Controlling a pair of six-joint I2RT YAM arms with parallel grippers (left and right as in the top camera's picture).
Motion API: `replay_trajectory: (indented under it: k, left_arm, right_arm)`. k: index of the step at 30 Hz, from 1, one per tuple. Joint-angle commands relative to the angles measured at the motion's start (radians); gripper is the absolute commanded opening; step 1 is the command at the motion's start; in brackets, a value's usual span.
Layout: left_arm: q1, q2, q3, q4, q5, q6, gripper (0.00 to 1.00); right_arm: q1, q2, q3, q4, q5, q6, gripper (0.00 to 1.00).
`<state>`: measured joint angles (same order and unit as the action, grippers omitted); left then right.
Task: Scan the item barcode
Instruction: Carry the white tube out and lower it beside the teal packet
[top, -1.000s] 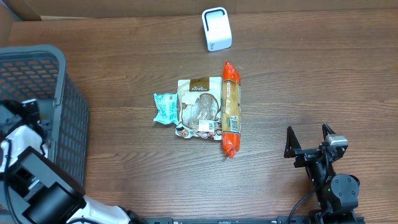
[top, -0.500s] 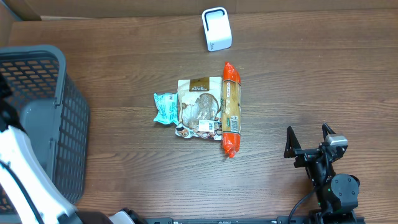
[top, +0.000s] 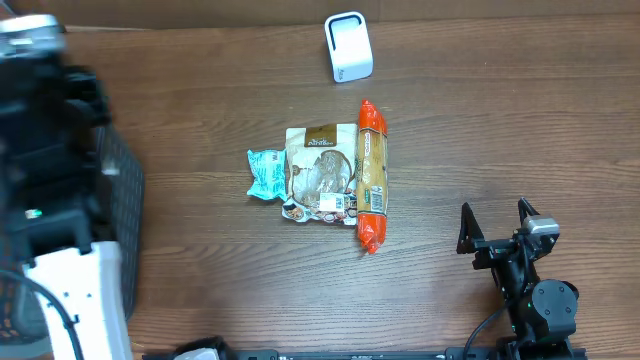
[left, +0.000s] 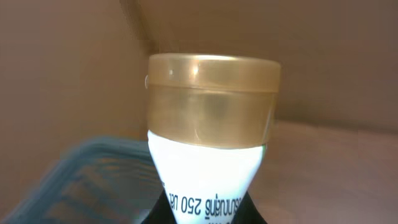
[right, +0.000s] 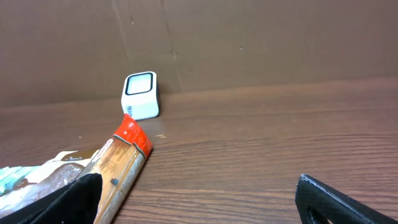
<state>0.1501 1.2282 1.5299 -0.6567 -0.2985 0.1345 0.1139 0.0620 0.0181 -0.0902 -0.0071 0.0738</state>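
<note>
Gold-capped white tube (left: 211, 124) is clamped in the left gripper (left: 208, 210), high beside the basket (left: 74, 180) — likely raised so its barcode can face the white scanner (top: 348, 46) — while the right gripper (top: 495, 225) rests open and empty.

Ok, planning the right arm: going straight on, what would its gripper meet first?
Probably nothing near: bare table lies ahead of the right gripper, up to the cardboard wall. The orange packet and scanner lie left of that line.
</note>
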Motion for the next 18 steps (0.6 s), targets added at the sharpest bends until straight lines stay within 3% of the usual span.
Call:
replay_trajectory:
  k: [1, 5, 10, 18]
  left_arm:
    - [-0.166, -0.047, 0.037, -0.073, -0.087, -0.113, 0.04]
    - [-0.337, -0.002, 0.036, -0.252, -0.09, -0.332, 0.04]
    - [-0.42, 0.112, 0.016, -0.477, -0.101, -0.576, 0.04]
    - [-0.417, 0.311, -0.086, -0.457, -0.073, -0.684, 0.04]
  right_arm:
    - [0.006, 0.0, -0.01, 0.006, 0.009, -0.007, 1.0]
    - [0.006, 0.0, -0.01, 0.006, 0.009, -0.007, 1.0]
    - [0.006, 0.0, -0.01, 0.006, 0.009, -0.006, 1.0]
    - [0.007, 0.0, -0.01, 0.006, 0.009, -0.006, 1.0]
